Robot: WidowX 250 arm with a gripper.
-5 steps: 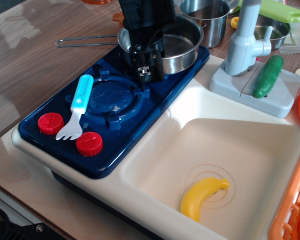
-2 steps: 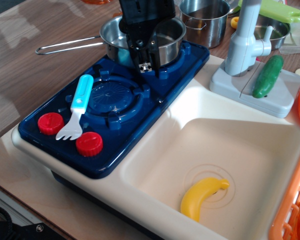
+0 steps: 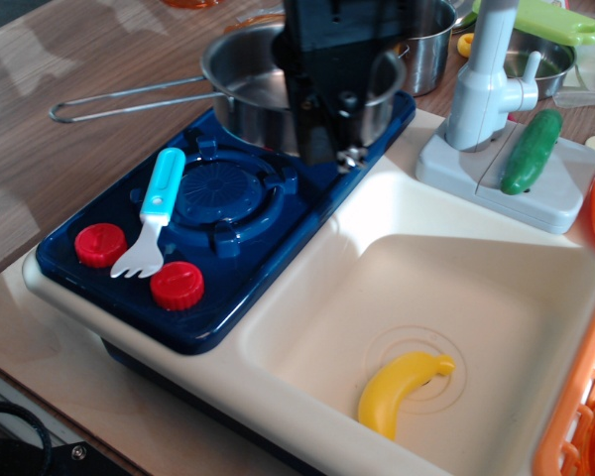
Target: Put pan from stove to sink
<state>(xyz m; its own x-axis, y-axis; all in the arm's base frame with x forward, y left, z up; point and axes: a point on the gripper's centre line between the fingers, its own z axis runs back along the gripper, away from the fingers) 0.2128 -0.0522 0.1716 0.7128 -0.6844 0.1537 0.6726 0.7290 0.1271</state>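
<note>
The shiny steel pan [image 3: 253, 89] hangs tilted over the back burner of the dark blue stove [image 3: 228, 268]. Its long wire handle [image 3: 129, 97] points left over the wooden table. My black gripper [image 3: 329, 149] is shut on the pan's front right rim and covers much of the bowl; it is motion-blurred. The cream-white sink [image 3: 496, 288] lies to the right of the stove, below and right of the gripper.
A yellow toy banana [image 3: 402, 392] lies on the sink's drain mark. A blue-handled white fork [image 3: 154, 210] lies on the stove by two red knobs [image 3: 101, 244]. The grey faucet [image 3: 486, 79], a green cucumber [image 3: 532, 149], a steel pot [image 3: 426, 45] and an orange basket [image 3: 575, 416] stand around.
The pan has come up off the back burner and moved right toward the sink with my gripper shut on its rim. The handle swung with it.
</note>
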